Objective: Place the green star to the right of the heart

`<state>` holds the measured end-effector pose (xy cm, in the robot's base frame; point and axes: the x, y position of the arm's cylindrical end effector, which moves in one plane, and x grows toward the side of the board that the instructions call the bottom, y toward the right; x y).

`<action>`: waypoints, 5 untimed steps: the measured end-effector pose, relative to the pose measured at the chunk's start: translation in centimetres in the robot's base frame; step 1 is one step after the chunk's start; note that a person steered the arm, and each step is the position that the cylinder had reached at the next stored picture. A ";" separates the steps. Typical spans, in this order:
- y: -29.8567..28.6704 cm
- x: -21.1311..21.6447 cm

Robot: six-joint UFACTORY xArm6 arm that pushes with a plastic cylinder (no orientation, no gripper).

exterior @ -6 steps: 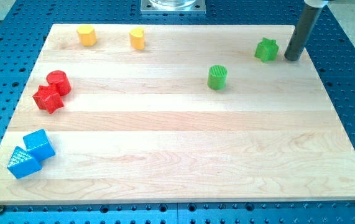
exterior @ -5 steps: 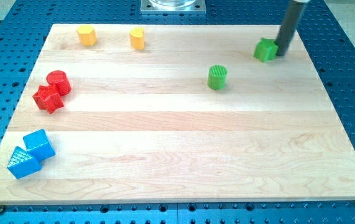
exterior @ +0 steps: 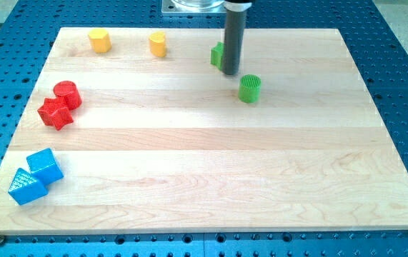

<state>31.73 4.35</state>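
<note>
A green star [exterior: 218, 54] sits near the top edge of a wooden board [exterior: 204, 185], mostly hidden behind a dark rod, so its shape is hard to confirm here. My tip [exterior: 231, 73] rests just to the view's right of the star, touching it or nearly so; the rod ends plainly, with nothing that opens or closes. There are two green blocks: a green cylinder [exterior: 249, 88] stands just below and right of the star. Two yellow blocks lie to the star's left along the top: a yellow heart [exterior: 158, 43] near, a yellow hexagon [exterior: 99, 40] farther. Two red blocks, a red cylinder [exterior: 67, 94] touching a red star [exterior: 54, 113], lie far left and lower. Two blue blocks, a blue cube [exterior: 45, 165] touching a blue triangle [exterior: 26, 187], lie farthest away, at the lower left.
</note>
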 end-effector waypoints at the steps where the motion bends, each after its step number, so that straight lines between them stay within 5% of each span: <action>1: -0.7 -1.0; 2: 2.8 -3.4; 5: 1.3 -3.7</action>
